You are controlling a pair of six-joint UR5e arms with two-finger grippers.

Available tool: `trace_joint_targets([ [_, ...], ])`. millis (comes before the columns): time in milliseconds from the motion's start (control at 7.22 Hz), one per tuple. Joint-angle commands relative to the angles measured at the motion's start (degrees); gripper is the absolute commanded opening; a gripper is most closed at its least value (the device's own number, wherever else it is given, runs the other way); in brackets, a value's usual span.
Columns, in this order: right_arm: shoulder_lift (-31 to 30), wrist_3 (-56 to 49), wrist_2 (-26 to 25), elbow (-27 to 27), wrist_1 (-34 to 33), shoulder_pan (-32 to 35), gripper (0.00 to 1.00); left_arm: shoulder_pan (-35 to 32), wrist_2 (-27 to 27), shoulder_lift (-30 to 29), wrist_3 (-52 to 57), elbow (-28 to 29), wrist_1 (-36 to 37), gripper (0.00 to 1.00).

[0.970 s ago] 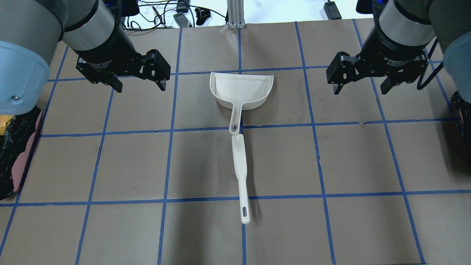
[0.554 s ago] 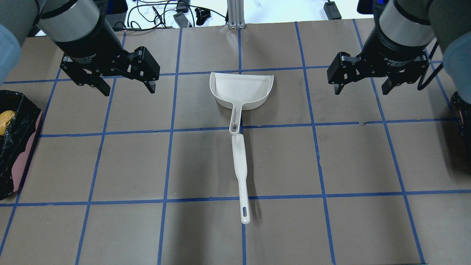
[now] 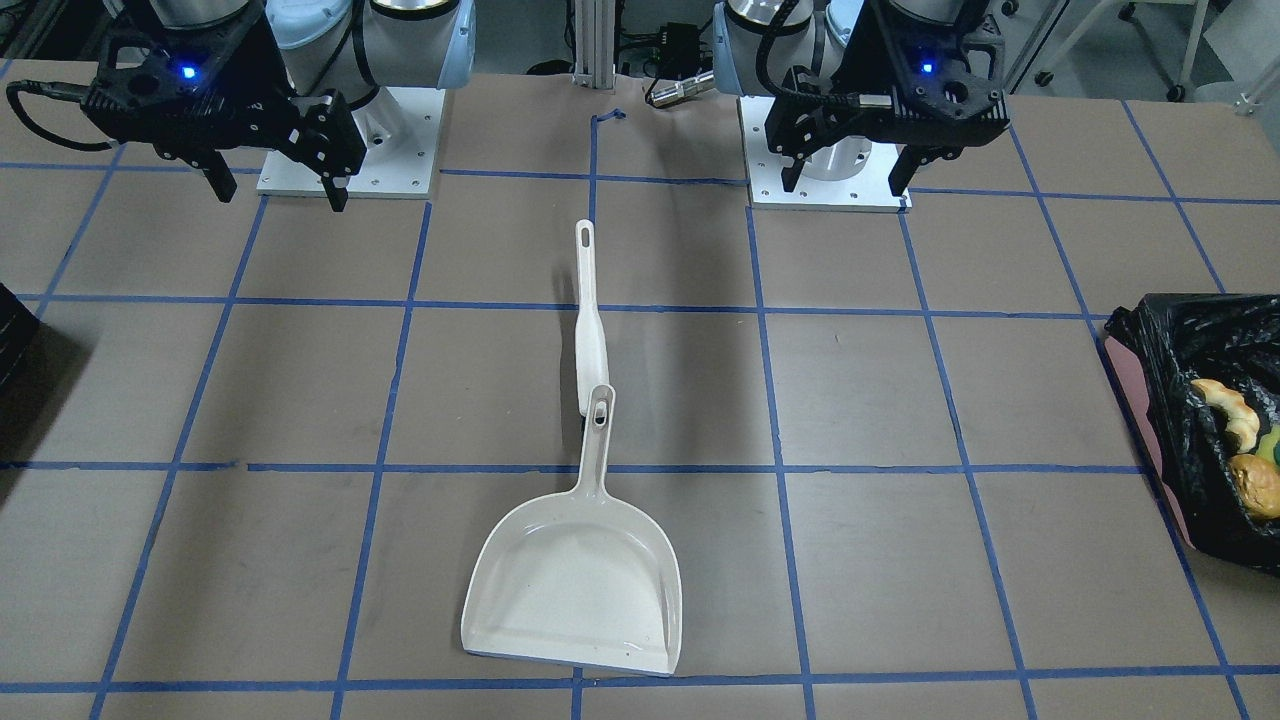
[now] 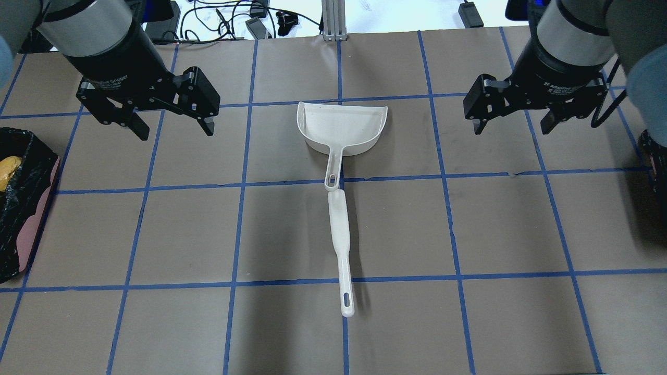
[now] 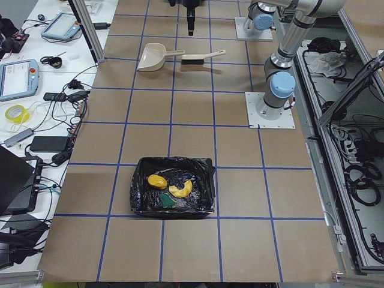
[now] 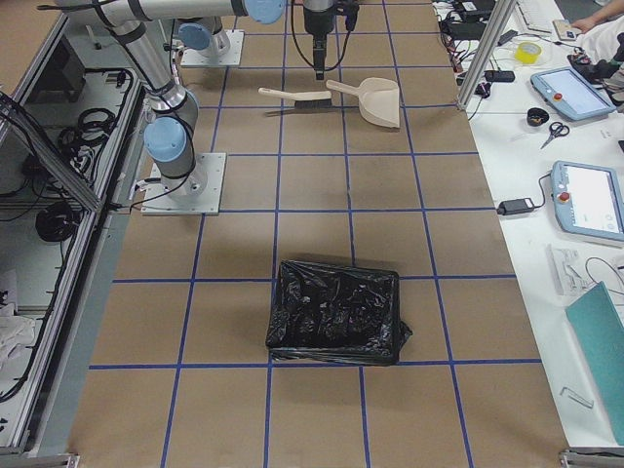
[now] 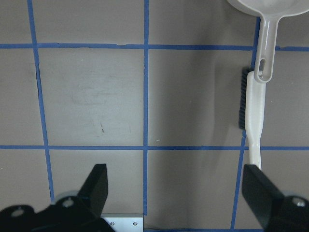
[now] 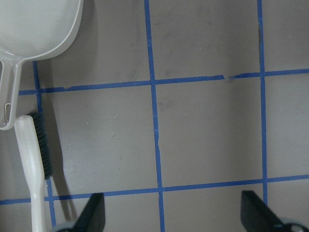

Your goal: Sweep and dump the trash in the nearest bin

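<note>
A brown surface [image 4: 469, 224] gridded in blue tape [image 4: 156, 285] carries a white dustpan [image 4: 341, 127] overlapping a white brush [image 4: 341, 245] mid-table, a black-lined bin [image 3: 1150, 330] at one end and a dark container [image 6: 336, 312] at the other.

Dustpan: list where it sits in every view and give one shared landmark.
Front-facing: dustpan lower centre.
Overhead: dustpan upper centre.
Exterior left: dustpan top, left of centre.
Exterior right: dustpan top, right of centre.
Left wrist: dustpan top right corner.
Right wrist: dustpan top left corner.
Landmark: the white brush lies at its handle end.
</note>
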Motion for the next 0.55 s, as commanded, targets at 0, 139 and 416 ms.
trace_joint_targets([
  [0, 0.00, -0.03, -0.13, 0.05, 0.09, 0.00, 1.00, -0.08, -0.03, -0.06, 0.03, -0.31, 0.12, 1.00],
  [139, 0.00, 0.32, 0.05, 0.06, 0.00, 0.00, 1.00, -0.08, -0.03, -0.06, 0.03, -0.31, 0.12, 1.00],
  [416, 0.09, 0.58, 0.31, -0.03, 0.00, 0.00, 1.00, -0.08, -0.12, -0.32, 0.03, -0.31, 0.20, 1.00],
])
